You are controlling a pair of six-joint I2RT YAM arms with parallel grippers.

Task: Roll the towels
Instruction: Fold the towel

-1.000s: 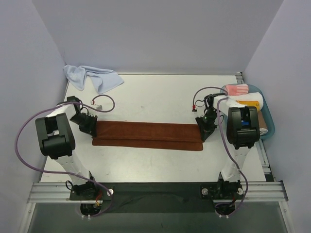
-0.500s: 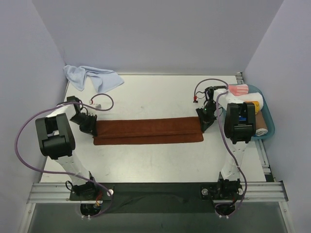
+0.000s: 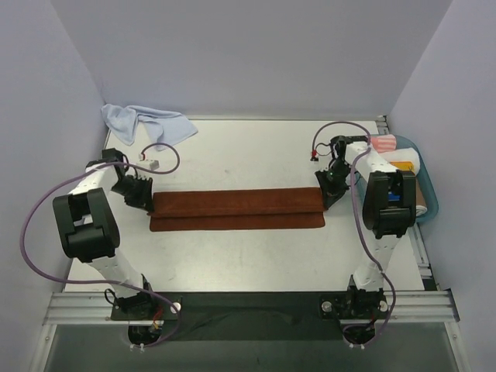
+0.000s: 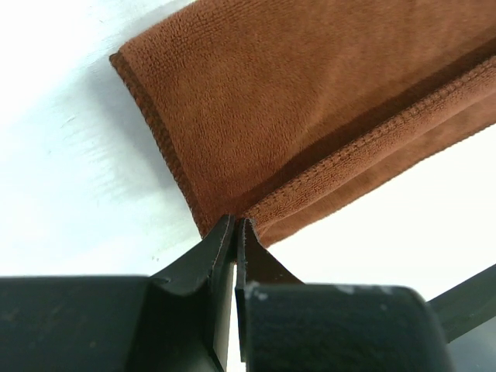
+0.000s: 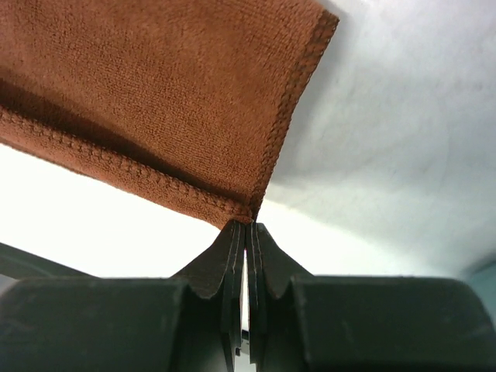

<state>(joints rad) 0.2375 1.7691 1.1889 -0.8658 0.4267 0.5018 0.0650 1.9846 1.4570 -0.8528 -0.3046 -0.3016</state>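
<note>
The rust-brown towel (image 3: 236, 209) lies as a long, lengthwise-folded strip across the middle of the table, its upper layer set back from the near edge. My left gripper (image 3: 144, 195) is shut on the strip's left end; in the left wrist view the gripper (image 4: 235, 226) pinches a corner of the brown towel (image 4: 310, 101). My right gripper (image 3: 327, 194) is shut on the right end, and the right wrist view shows the gripper (image 5: 250, 225) nipping the hemmed corner of the towel (image 5: 155, 85). The light-blue towel (image 3: 147, 122) lies crumpled at the far left corner.
A teal tray (image 3: 431, 203) stands at the right edge, holding a pink-and-white striped roll (image 3: 384, 142) and other rolled cloths (image 3: 404, 161). Purple cables loop over both arms. Walls close in the left, back and right sides.
Both grippers have moved a little toward the back wall, dragging the brown towel's upper layer with them. The strip now lies slightly farther from the arm bases.
</note>
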